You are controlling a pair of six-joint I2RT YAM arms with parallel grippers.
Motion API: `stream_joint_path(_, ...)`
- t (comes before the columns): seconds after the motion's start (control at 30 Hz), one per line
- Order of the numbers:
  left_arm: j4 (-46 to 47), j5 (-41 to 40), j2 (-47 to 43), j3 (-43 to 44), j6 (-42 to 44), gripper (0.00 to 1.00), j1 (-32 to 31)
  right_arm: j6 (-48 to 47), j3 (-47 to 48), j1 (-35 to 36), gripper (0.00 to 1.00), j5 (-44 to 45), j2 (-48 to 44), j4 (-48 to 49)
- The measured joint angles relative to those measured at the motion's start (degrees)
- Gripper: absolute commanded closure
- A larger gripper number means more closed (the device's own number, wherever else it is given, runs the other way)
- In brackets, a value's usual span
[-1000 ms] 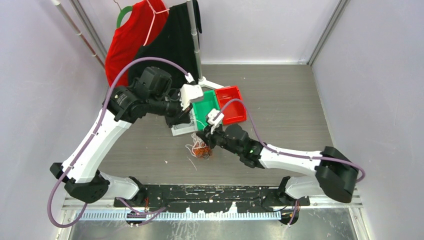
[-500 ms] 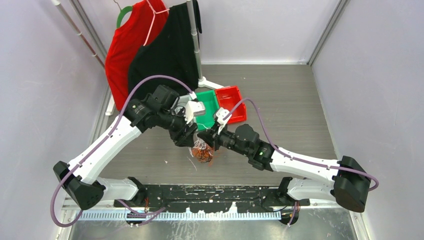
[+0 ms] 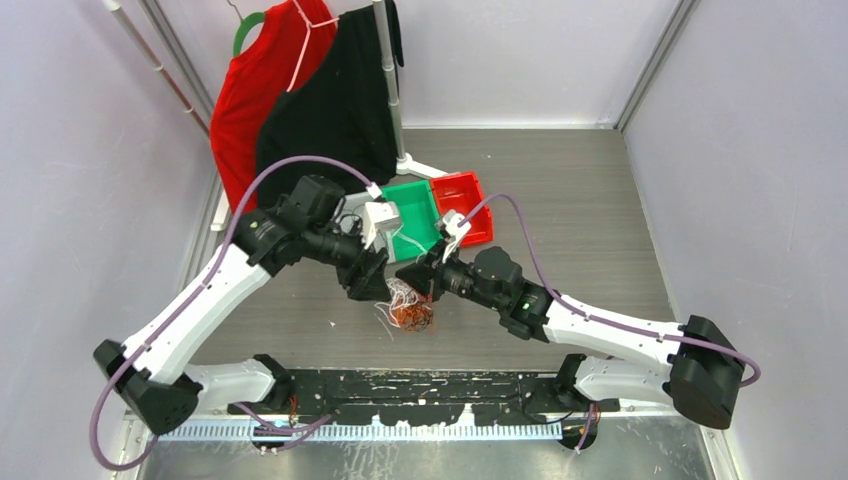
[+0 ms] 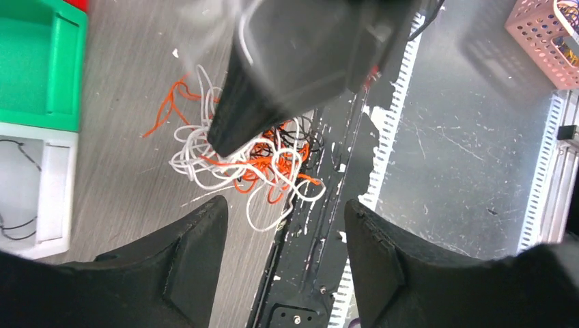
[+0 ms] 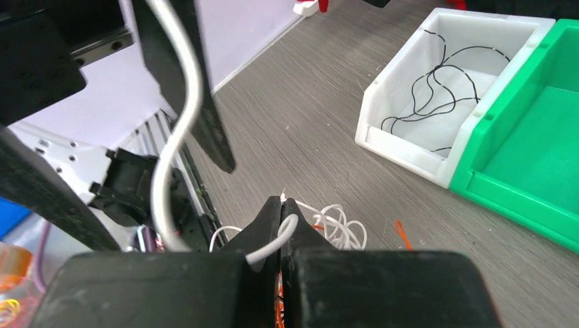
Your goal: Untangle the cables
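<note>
The cables, a loose snarl of thin orange, white and black wire, all curls and loops, lie on the table close to the middle of its near edge. Within the last second the left gripper has come a little lower over the snarl and now hovers there, released and empty. The right gripper is clenched on one white strand, smooth and springy (probably the strand to be drawn free next). Towards the far edge stand glossy plastic bins: a white bin holding a black wire, a green bin and a red bin. The tabletop is matte grey wood-grain.
</note>
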Motion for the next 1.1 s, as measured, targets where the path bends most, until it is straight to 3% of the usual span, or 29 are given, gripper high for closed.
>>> stream_joint_path(0.27, 11.2, 0.0, -17.5, -10.9, -2.4, 0.20, 0.2, 8.3, 0.9, -1.0, 0.99, 1.2, -1.0, 0.3)
stream_joint_path(0.53, 23.8, -4.8, -18.1, -19.7, -5.9, 0.24, -1.6, 11.7, 6.1, -1.0, 0.99, 1.5, -0.3, 0.4)
stream_joint_path(0.67, 27.1, -8.8, -17.4, -21.6, -5.9, 0.37, -2.1, 13.1, 7.1, -1.0, 0.99, 1.6, -0.3, 0.6)
stream_joint_path(0.9, 30.1, -9.7, -18.4, -22.3, -3.7, 0.94, -2.1, 14.3, 7.1, -1.0, 0.99, 3.1, -1.5, -1.1)
stream_joint_path(0.97, 29.9, -9.5, -19.6, -23.7, -1.6, 1.00, -2.2, 14.3, 7.1, -1.4, 0.99, 3.8, -3.1, -2.2)
stream_joint_path(1.1, 29.2, -10.0, -22.9, -27.1, 2.1, 1.00, -2.2, 14.1, 7.1, -2.6, 0.99, 4.6, -5.6, -4.3)
